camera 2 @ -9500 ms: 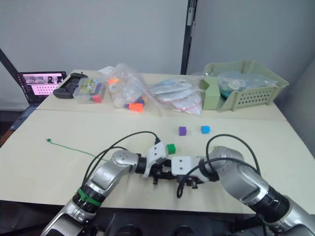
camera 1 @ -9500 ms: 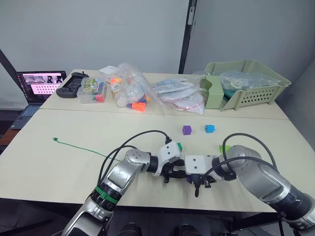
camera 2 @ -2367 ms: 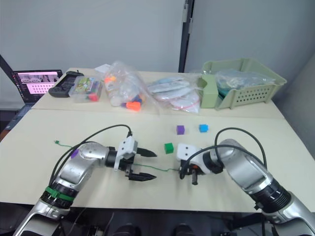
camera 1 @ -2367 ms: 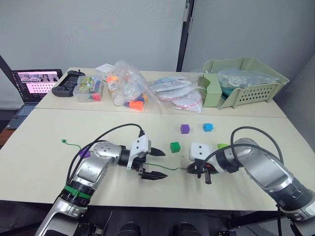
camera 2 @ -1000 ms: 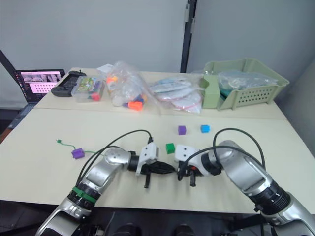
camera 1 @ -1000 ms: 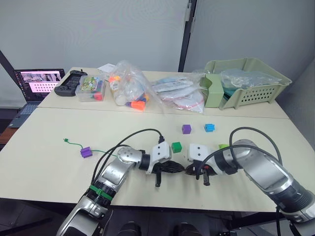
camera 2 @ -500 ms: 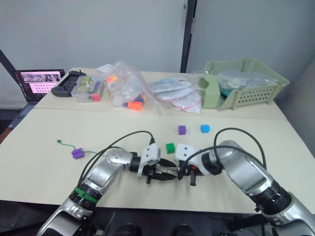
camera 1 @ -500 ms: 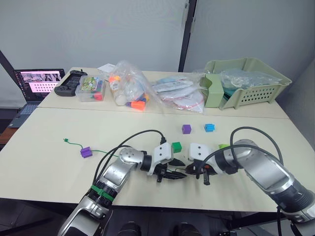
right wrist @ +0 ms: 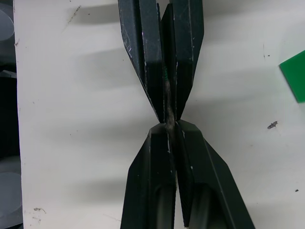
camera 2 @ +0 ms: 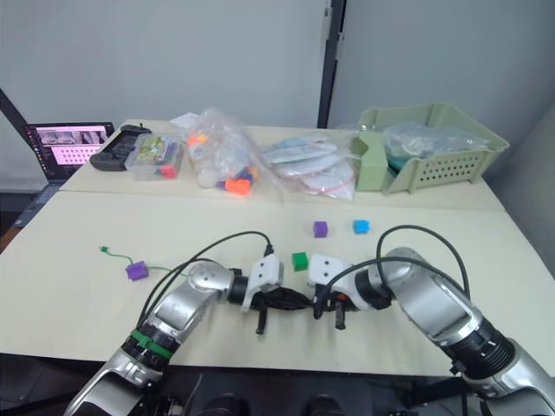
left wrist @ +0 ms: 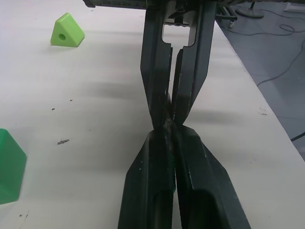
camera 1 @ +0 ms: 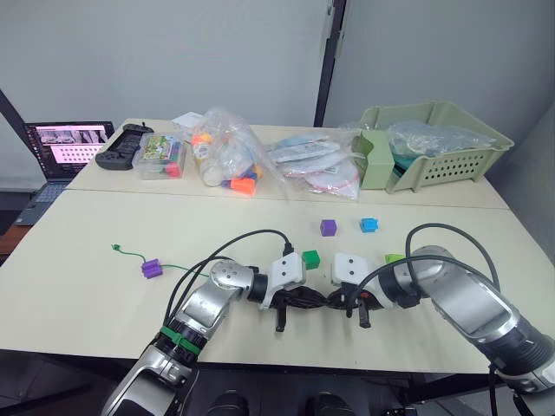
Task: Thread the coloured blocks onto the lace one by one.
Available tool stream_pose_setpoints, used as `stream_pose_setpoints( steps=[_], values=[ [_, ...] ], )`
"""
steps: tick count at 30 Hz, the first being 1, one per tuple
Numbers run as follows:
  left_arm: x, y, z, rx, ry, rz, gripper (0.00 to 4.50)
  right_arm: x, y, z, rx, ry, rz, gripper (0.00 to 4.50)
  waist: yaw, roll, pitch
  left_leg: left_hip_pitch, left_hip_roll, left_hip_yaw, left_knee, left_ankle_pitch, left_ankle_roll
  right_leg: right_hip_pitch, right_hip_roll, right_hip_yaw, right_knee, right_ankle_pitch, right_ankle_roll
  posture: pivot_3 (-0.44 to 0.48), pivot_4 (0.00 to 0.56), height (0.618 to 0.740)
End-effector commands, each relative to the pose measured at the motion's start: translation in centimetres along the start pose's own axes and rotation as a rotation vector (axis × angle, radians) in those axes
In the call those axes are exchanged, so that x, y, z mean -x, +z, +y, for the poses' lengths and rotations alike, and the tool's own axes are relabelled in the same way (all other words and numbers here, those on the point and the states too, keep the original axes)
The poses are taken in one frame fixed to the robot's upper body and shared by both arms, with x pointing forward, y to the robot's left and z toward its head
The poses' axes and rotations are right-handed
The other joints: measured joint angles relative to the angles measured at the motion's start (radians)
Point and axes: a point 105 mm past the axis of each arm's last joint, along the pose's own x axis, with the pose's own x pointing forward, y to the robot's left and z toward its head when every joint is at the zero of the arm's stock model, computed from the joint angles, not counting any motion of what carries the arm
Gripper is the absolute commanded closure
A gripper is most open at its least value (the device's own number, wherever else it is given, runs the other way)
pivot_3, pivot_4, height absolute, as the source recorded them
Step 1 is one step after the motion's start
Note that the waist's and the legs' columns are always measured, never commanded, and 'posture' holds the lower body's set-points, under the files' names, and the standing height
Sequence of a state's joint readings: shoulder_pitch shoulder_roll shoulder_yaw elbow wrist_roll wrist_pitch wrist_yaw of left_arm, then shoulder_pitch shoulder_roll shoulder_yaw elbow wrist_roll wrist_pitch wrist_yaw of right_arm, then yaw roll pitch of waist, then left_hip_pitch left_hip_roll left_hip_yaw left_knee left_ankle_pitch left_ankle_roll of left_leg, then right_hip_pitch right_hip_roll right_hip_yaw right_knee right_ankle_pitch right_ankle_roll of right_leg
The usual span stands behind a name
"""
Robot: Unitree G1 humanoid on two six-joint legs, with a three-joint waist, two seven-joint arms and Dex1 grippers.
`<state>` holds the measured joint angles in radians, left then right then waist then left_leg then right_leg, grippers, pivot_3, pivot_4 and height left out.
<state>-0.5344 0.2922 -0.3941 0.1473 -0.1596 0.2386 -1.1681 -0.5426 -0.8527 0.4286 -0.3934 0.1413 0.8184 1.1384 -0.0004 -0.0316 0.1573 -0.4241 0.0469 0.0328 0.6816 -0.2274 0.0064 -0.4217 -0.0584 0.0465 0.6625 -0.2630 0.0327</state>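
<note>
Fingertip-to-fingertip over the table (camera 1: 104,303), left gripper (camera 1: 319,297) and right gripper (camera 1: 330,299) are both closed on the lace (left wrist: 167,125) tip; release only one, then bring the dark green block (camera 1: 310,258) nearby.

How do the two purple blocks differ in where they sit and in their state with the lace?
The purple block near the table's left sits on the lace, which runs out from both its sides, so it appears threaded; the purple block beside the blue block lies loose, clear of the lace. The first is far from both hands, the second beyond them, nearer the bags. Both are small purple cubes resting on the table.
</note>
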Motion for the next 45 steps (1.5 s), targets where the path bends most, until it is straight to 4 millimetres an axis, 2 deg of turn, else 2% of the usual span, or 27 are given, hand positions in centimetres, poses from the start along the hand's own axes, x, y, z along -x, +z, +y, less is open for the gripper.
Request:
stream_pose_setpoints(
  steps=[1,4,8,12,15,17,23,25,28,32,35,38,42,45],
  values=[
    [-0.3,0.8,-0.1,-0.027,-0.014,-0.021,4.48,0.7,0.6,-0.3,0.021,-0.031,-0.008,4.5,0.0,0.0,0.0,0.0,0.0,0.0,0.0,0.0,0.0,0.0,0.0,0.0,0.0,0.0,0.0,0.0,0.15,0.732],
    [-0.3,0.8,0.0,-0.027,-0.015,-0.023,4.48,0.9,0.8,-0.2,-0.006,-0.028,-0.026,4.5,0.0,0.0,0.0,0.0,0.0,0.0,0.0,0.0,0.0,0.0,0.0,0.0,0.0,0.0,0.0,0.0,0.15,0.732],
    [-0.3,1.1,0.2,-0.027,-0.017,-0.036,4.5,1.8,1.0,0.6,-0.037,-0.028,-0.079,3.19,0.004,0.0,0.0,0.0,0.0,0.0,0.0,0.0,0.0,0.0,0.0,0.0,0.0,0.0,0.0,0.0,0.15,0.732],
    [-0.2,1.3,0.4,-0.024,-0.024,-0.045,4.5,3.3,-0.7,1.6,-0.076,-0.058,-0.072,1.81,0.012,0.0,0.0,0.0,-0.001,-0.001,0.0,0.0,0.0,0.001,0.0,0.0,0.0,0.0,0.0,0.0,0.15,0.732],
    [0.1,1.4,0.7,-0.018,-0.032,-0.047,4.5,5.7,-2.0,1.6,-0.193,-0.195,-0.121,0.73,0.014,0.0,0.0,0.0,-0.001,-0.001,0.0,0.0,0.0,0.002,0.0,0.0,-0.001,0.0,0.0,0.0,0.15,0.732],
    [0.2,1.3,0.8,-0.016,-0.034,-0.047,4.5,6.3,-2.4,1.9,-0.226,-0.234,-0.143,0.06,0.012,0.0,0.0,0.0,-0.001,-0.001,0.0,0.0,0.0,0.002,0.0,0.0,-0.002,0.0,0.0,0.0,0.15,0.732],
    [0.9,1.5,1.5,0.013,-0.026,-0.062,4.5,8.0,-3.7,3.3,-0.421,-0.474,-0.361,0.02,0.011,0.001,0.0,0.001,-0.001,-0.003,0.0,0.0,0.0,0.002,0.001,0.0,-0.001,0.0,0.0,0.0,0.15,0.732],
    [1.1,1.4,1.6,0.018,-0.026,-0.061,4.5,8.5,-4.5,3.2,-0.499,-0.605,-0.428,0.02,0.011,0.0,0.0,0.001,-0.001,-0.003,0.0,0.0,0.0,0.003,0.001,0.0,-0.001,0.0,0.001,0.0,0.15,0.732],
    [1.3,1.3,1.7,0.021,-0.026,-0.061,4.5,8.7,-4.9,3.3,-0.533,-0.679,-0.47,0.02,0.009,0.001,-0.001,0.001,-0.001,-0.002,0.0,0.0,0.0,0.003,0.001,0.001,-0.001,0.0,0.001,0.0,0.15,0.732],
    [1.4,1.4,1.9,0.023,-0.015,-0.063,4.5,9.2,-6.9,2.2,-0.662,-0.903,-0.578,0.02,0.007,0.001,-0.001,0.002,-0.001,-0.003,0.0,0.0,0.0,0.003,0.002,0.001,-0.001,0.0,0.001,0.0,0.15,0.732],
    [1.3,1.5,1.9,0.034,-0.005,-0.066,4.5,9.1,-8.2,0.7,-0.672,-1.001,-0.565,0.02,0.005,0.001,-0.001,0.001,-0.001,-0.002,0.0,0.0,0.0,0.003,0.001,0.002,-0.002,0.0,0.001,0.0,0.15,0.732],
    [1.4,1.6,1.5,0.046,0.011,-0.075,4.5,7.8,-9.7,-1.7,-0.722,-1.058,-0.524,0.02,-0.003,0.001,-0.001,0.002,-0.002,-0.001,0.0,0.0,0.0,0.003,0.001,0.003,-0.001,0.0,0.001,0.0,0.15,0.732],
    [1.7,1.6,1.2,0.056,0.032,-0.077,4.5,6.7,-10.1,-4.6,-0.727,-1.082,-0.508,0.02,-0.011,0.002,-0.001,0.002,-0.001,-0.001,-0.002,0.001,0.0,0.001,0.001,0.004,0.0,0.0,0.0,0.0,0.15,0.732],
    [2.0,1.6,1.1,0.061,0.047,-0.076,4.5,6.3,-10.1,-6.0,-0.72,-1.078,-0.498,0.02,-0.012,0.003,-0.001,0.002,-0.002,-0.001,-0.003,0.001,0.0,0.001,0.002,0.005,0.0,0.0,0.0,0.0,0.15,0.732]
  ],
)
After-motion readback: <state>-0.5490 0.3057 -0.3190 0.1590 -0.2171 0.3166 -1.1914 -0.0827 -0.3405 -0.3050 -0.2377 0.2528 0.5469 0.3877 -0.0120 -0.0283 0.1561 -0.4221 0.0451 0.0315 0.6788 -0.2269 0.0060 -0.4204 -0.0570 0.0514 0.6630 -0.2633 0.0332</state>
